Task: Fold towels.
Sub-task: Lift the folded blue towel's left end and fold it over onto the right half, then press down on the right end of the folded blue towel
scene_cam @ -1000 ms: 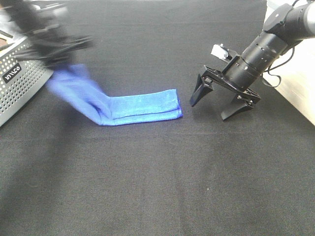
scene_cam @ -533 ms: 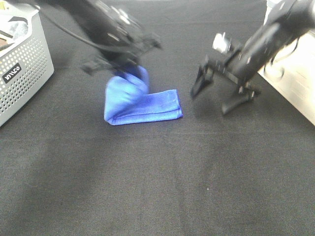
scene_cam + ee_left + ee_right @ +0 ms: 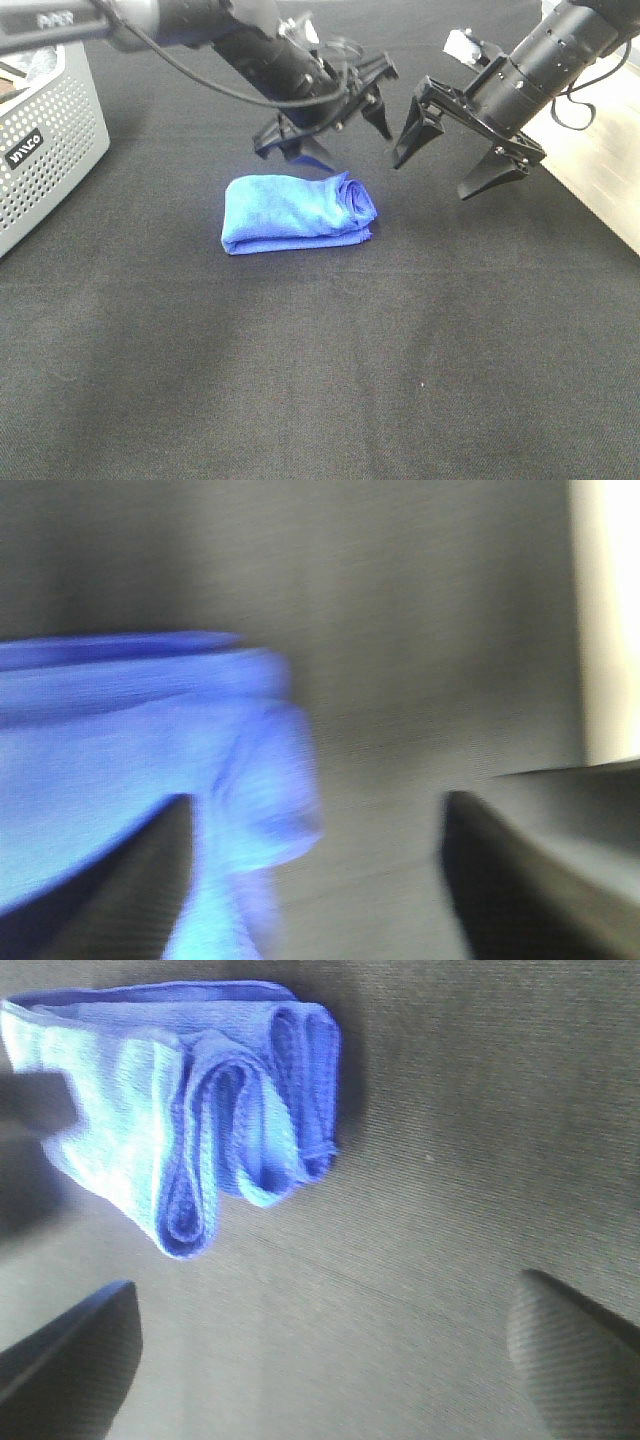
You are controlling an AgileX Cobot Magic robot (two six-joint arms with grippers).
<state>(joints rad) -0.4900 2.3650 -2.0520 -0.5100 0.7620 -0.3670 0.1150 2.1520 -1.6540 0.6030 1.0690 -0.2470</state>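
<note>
The royal-blue towel (image 3: pixel 298 212) lies folded into a short thick bundle on the black cloth, its layered fold ends facing right. My left gripper (image 3: pixel 335 130) reaches across the middle and hovers just above and behind the towel's right end, jaws open and empty. My right gripper (image 3: pixel 445 165) is open and empty, to the right of the towel and above the cloth. The left wrist view is blurred and shows the towel (image 3: pixel 130 780) beside the open left gripper (image 3: pixel 315 880). The right wrist view shows the towel's folded layers (image 3: pixel 200 1120) ahead of the open right gripper (image 3: pixel 325 1360).
A grey perforated basket (image 3: pixel 40 140) stands at the left edge. A pale surface (image 3: pixel 600 170) borders the black cloth (image 3: pixel 320 380) at the right, close to the right arm.
My left gripper carried the towel's left end over to the right, laid it on the right end and let go. My right gripper lifted a little and stayed open.
</note>
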